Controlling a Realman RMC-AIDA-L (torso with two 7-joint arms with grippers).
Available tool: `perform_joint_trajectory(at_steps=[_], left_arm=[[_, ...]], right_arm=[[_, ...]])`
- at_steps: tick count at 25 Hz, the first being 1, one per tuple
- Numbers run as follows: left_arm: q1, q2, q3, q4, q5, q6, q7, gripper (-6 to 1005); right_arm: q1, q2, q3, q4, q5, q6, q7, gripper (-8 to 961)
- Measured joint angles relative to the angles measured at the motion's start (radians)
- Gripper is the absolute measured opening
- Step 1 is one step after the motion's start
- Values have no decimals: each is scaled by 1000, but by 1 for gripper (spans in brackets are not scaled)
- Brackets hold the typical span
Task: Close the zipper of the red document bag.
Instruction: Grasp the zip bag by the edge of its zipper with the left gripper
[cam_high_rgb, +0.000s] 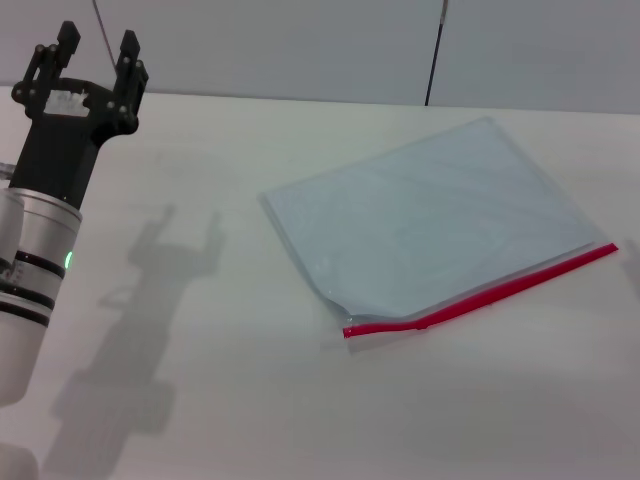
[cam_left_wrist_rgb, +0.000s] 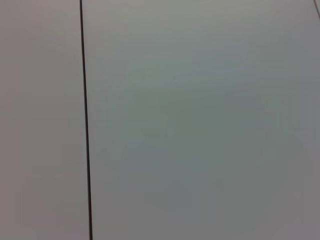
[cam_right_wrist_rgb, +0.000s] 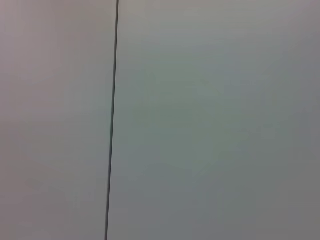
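Right now the bag (cam_high_rgb: 430, 215) lies flat on the white table (cam_high_rgb: 250, 400), filling the centre and right of the head view, with its zipper (cam_high_rgb: 490, 293) running along the lower right edge from lower centre up to the right border. Up in the upper left corner the left gripper (cam_high_rgb: 93, 55) stands raised, well apart from the bag, its two black fingers (cam_high_rgb: 128, 52) spread with nothing between them. Both wrist views show only a pale wall (cam_left_wrist_rgb: 200, 120) with a thin dark seam (cam_left_wrist_rgb: 86, 120), and the right gripper is nowhere to be seen.
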Motion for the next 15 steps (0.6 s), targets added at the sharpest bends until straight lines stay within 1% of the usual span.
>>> perform_joint_trajectory(at_steps=[12, 15], left_arm=[[-5, 1, 3, -1, 0, 7, 0, 592], [-18, 12, 48, -3, 0, 20, 0, 587]], right_arm=[[1, 0, 0, 0, 0, 1, -2, 797], [1, -1, 0, 0, 0, 1, -3, 797]])
